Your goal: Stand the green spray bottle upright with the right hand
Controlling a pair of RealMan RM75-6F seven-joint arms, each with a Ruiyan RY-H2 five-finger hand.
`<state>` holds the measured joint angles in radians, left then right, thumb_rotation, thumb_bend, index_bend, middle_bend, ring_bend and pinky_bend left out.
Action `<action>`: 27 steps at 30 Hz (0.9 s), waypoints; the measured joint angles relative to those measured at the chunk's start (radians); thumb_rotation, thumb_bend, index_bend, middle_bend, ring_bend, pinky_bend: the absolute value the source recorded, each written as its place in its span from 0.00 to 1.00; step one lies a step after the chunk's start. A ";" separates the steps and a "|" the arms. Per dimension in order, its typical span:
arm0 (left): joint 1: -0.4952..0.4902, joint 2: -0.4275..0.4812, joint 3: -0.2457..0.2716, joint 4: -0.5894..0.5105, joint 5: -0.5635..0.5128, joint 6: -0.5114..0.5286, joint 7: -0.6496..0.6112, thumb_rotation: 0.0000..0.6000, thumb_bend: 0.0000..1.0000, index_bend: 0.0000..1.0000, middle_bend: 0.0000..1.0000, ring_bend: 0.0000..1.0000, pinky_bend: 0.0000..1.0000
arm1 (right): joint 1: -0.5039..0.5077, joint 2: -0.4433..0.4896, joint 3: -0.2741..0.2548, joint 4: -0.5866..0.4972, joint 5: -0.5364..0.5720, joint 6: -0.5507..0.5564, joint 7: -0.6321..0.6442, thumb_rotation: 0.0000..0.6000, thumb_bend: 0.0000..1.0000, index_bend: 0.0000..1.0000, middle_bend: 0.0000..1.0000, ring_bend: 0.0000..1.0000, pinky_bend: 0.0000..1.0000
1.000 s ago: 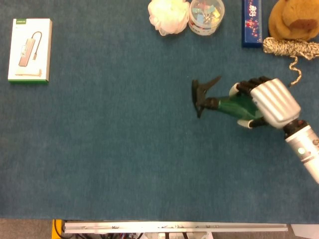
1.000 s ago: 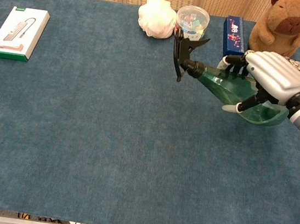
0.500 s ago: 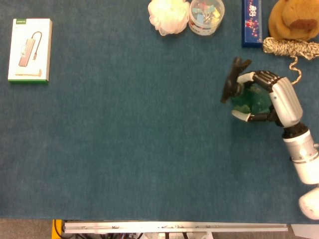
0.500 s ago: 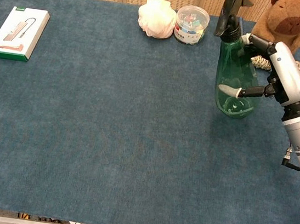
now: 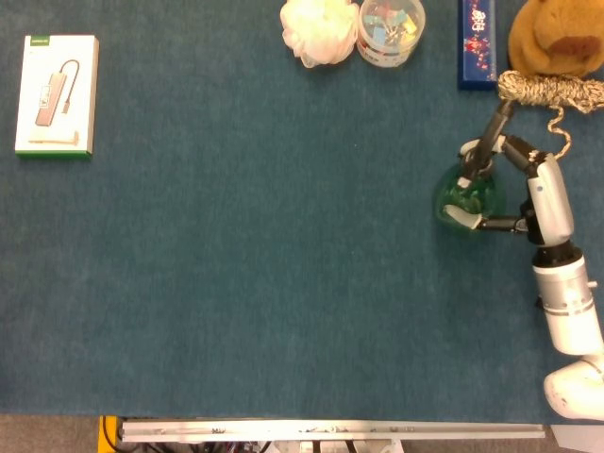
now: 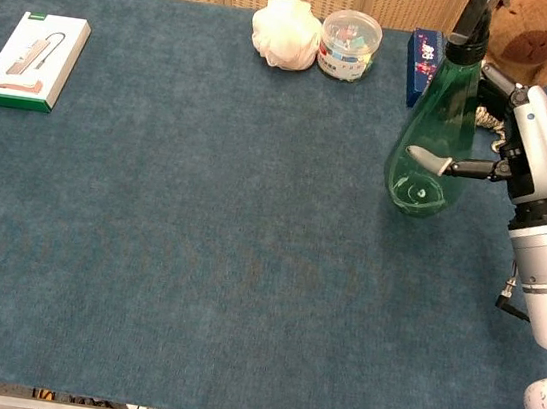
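- The green spray bottle [image 6: 434, 135] stands at the right side of the chest view, its round base on the blue table cover [image 6: 196, 255] and its black spray head reaching the top edge of the frame; it leans a little to the right.
- From the head view the bottle [image 5: 467, 193] shows mostly as a round green base right of centre, with the black nozzle pointing up and to the right.
- The right hand [image 6: 524, 137] is at the bottle's right side, wrapped around its body: one fingertip [image 6: 423, 157] lies across the front of the green glass, the other fingers curl behind the neck.
- In the head view the same hand [image 5: 538, 193] holds the bottle from the right, one finger below the base and the rest above it.
- The left hand shows in neither view.
- Just behind the bottle, at the top right of the chest view, are a blue box [image 6: 421, 63] and a brown plush animal [image 6: 528, 36], with a coil of pale rope [image 5: 552, 90] beside the plush.
- Left of the blue box stand a clear tub of coloured clips [image 6: 349, 45] and a white mesh sponge [image 6: 286, 32].
- A white boxed adapter [image 6: 33, 60] lies flat at the far upper left, well apart from everything else.
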<state>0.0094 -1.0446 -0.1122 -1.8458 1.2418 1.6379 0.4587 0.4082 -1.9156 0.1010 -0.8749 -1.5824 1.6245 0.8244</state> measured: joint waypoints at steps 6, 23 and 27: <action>0.000 0.001 -0.001 0.000 -0.003 -0.001 -0.003 1.00 0.00 0.50 0.43 0.32 0.46 | -0.013 -0.040 0.012 0.067 0.015 0.002 0.090 1.00 0.08 0.45 0.53 0.41 0.56; -0.001 0.004 -0.001 -0.002 -0.013 -0.006 -0.003 1.00 0.00 0.50 0.43 0.32 0.46 | -0.037 -0.134 0.046 0.264 0.063 -0.023 0.291 1.00 0.00 0.45 0.50 0.39 0.56; -0.001 0.005 -0.001 -0.001 -0.015 -0.009 -0.005 1.00 0.00 0.50 0.43 0.32 0.46 | -0.037 -0.145 0.044 0.299 0.062 -0.030 0.304 1.00 0.00 0.45 0.50 0.39 0.56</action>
<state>0.0081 -1.0398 -0.1135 -1.8472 1.2272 1.6293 0.4538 0.3713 -2.0609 0.1453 -0.5760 -1.5201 1.5943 1.1280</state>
